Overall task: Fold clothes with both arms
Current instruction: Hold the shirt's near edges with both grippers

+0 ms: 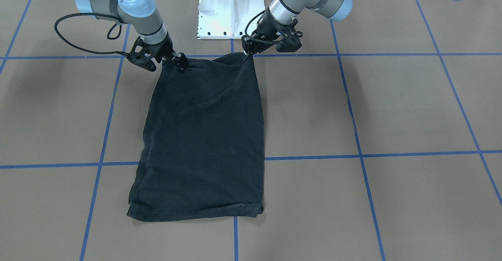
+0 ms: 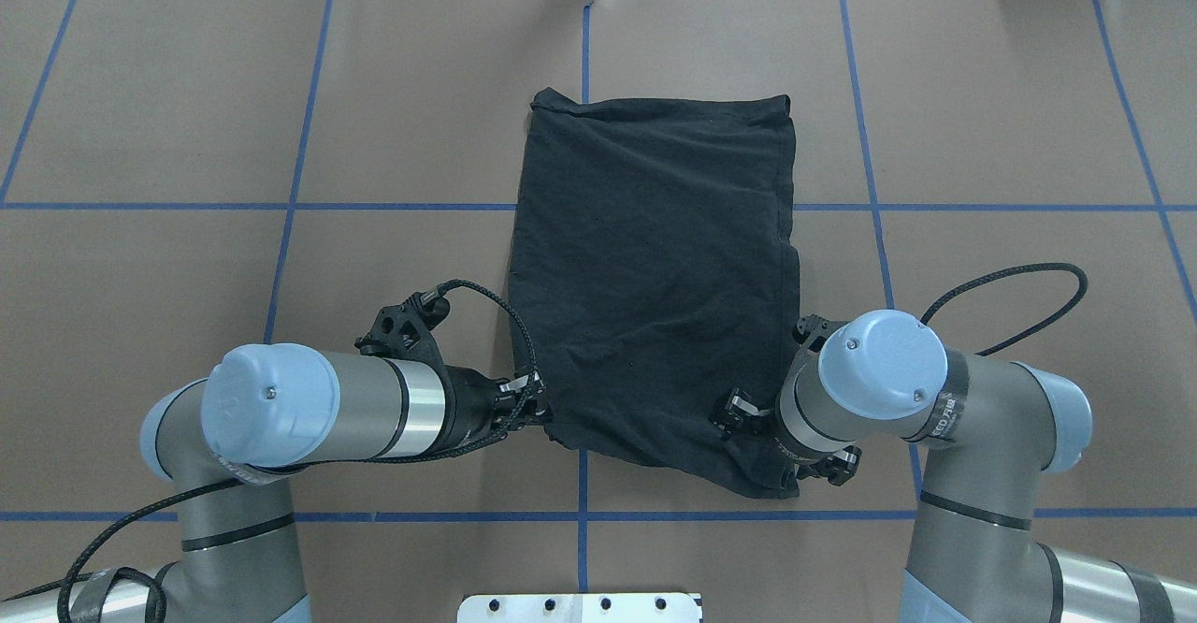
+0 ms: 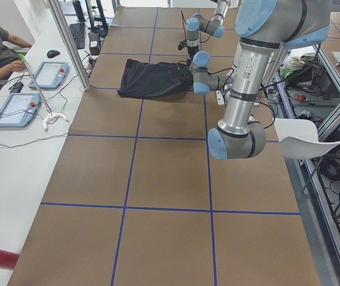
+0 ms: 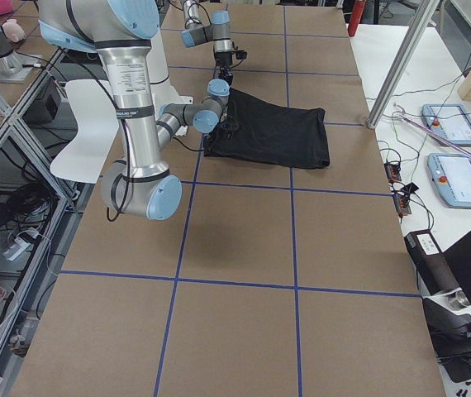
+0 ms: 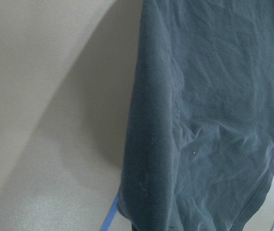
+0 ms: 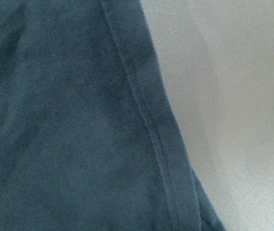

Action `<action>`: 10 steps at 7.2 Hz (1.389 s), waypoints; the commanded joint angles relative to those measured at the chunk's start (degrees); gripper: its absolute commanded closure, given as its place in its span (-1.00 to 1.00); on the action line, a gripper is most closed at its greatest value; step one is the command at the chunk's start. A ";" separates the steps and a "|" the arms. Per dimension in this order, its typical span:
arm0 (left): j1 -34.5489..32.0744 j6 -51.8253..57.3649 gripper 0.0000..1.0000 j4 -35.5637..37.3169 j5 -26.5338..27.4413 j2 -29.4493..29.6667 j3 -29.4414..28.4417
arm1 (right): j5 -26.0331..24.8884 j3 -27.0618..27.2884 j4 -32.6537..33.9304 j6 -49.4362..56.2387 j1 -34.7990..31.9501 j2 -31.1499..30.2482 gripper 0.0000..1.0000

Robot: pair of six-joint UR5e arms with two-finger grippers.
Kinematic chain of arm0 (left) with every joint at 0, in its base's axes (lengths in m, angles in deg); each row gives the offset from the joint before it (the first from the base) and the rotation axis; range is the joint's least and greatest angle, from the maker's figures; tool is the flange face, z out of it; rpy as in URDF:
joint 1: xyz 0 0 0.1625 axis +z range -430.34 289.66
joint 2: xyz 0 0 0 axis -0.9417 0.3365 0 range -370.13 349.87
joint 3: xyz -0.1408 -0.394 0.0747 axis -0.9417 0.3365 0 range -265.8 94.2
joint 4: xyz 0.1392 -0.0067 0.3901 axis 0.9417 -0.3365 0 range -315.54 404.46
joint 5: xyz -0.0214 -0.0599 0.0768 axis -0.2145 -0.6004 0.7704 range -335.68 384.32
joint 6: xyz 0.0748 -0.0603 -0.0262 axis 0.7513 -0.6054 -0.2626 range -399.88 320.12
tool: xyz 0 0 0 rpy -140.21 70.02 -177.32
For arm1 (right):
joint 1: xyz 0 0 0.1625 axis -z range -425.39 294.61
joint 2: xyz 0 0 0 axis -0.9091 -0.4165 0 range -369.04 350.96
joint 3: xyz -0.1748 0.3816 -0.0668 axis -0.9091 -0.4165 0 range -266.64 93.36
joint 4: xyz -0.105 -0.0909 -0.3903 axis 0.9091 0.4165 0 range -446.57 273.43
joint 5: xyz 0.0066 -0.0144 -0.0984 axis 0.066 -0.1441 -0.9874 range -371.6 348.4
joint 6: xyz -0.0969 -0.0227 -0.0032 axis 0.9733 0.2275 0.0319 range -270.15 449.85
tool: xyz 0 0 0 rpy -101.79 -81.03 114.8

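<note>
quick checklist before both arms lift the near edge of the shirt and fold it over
1. Left gripper on the shirt corner: ok, its tips meet the near corner.
2. Right gripper on the other near corner: ok, its tips sit on the cloth.
3. Both grips firmly shut on fabric: cannot tell, the left is shut on the cloth but the right's fingertips are too small and partly hidden.
4. Shirt lying flat: not ok, a narrow rectangle with mild wrinkles and one near corner held up by the left gripper.
5. Near edge square: not ok, in the overhead view it slants and sags toward the right gripper's side.
6. Far edge free to receive the fold: ok, nothing lies on the cloth there.
</note>
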 commanded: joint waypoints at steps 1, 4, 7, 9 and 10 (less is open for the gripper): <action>0.00 0.00 1.00 0.01 0.00 0.12 0.04 | -0.05 -0.51 -0.13 0.00 0.18 0.00 -1.00; 0.00 0.09 1.00 0.01 0.00 0.12 -0.04 | -0.14 -0.69 -0.31 -0.08 0.27 0.00 -0.96; 0.00 0.26 1.00 0.01 0.00 0.03 -0.13 | -0.05 -0.69 -0.31 0.00 0.27 -0.08 -0.69; 0.00 0.27 1.00 0.01 0.00 0.21 -0.13 | 0.22 -0.69 -0.39 0.00 0.19 -0.17 -0.71; 0.00 0.26 1.00 0.01 0.00 0.29 -0.05 | 0.22 -0.69 -0.31 0.00 0.19 -0.52 -0.73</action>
